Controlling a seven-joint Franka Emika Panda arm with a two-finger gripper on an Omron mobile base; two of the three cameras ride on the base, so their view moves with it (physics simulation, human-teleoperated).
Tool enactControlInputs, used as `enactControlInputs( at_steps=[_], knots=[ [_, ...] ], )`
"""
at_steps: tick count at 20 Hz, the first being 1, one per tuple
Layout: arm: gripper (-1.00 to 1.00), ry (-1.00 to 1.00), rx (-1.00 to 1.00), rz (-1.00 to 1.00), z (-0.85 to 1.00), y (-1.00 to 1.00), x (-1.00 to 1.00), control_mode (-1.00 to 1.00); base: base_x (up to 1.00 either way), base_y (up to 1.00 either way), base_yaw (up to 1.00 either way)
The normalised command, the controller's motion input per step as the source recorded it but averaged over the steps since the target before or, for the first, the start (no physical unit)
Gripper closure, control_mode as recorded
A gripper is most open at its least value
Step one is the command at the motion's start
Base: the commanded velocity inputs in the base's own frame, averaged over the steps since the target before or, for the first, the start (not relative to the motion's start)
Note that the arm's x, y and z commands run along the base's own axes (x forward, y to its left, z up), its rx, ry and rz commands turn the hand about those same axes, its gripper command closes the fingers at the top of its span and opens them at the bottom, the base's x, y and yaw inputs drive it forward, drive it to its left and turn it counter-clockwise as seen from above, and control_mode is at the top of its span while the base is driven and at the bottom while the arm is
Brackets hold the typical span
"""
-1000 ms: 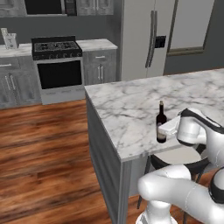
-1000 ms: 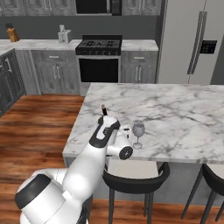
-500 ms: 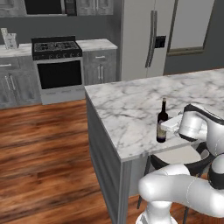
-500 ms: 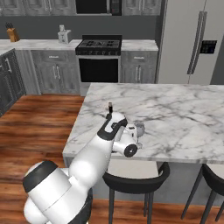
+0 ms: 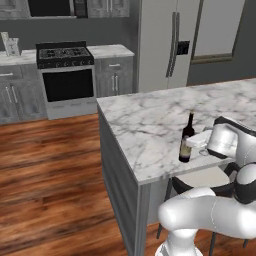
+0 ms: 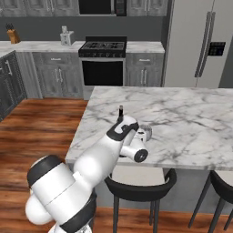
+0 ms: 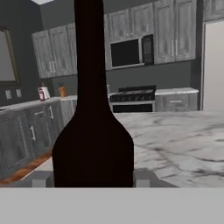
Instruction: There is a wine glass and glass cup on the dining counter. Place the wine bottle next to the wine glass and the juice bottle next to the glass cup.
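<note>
Claw (image 5: 192,141) gripping wine bottle (image 5: 186,140), wine glass (image 6: 144,134) beside, dining counter (image 5: 145,125)

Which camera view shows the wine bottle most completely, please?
The left base view: the whole wine bottle stands upright on the dining counter, cork to base. The right base view shows just its neck top above the arm; the hand view shows its dark body close up.

Home kitchen: stove (image 5: 65,54), fridge (image 5: 165,45), grey cabinets (image 6: 57,81), marble dining counter (image 5: 150,130), stools (image 6: 139,191).
</note>
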Motion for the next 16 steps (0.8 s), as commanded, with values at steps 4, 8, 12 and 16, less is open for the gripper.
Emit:
enactControlInputs(
  at_steps=[4, 8, 12, 16],
  knots=[
    [-1.00, -0.03, 0.00, 0.00, -0.08, 0.00, 0.00, -1.00, 0.00, 0.00, 0.00],
    [-1.00, -0.06, 0.00, 0.00, 0.02, 0.01, -0.14, -1.00, 0.00, 0.00, 0.00],
    [-1.00, -0.08, 0.00, 0.00, 0.18, 0.03, -0.25, -1.00, 0.00, 0.00, 0.00],
    [-1.00, -0.05, 0.00, -0.01, 0.41, 0.00, -0.09, -1.00, 0.00, 0.00, 0.00]
  ],
)
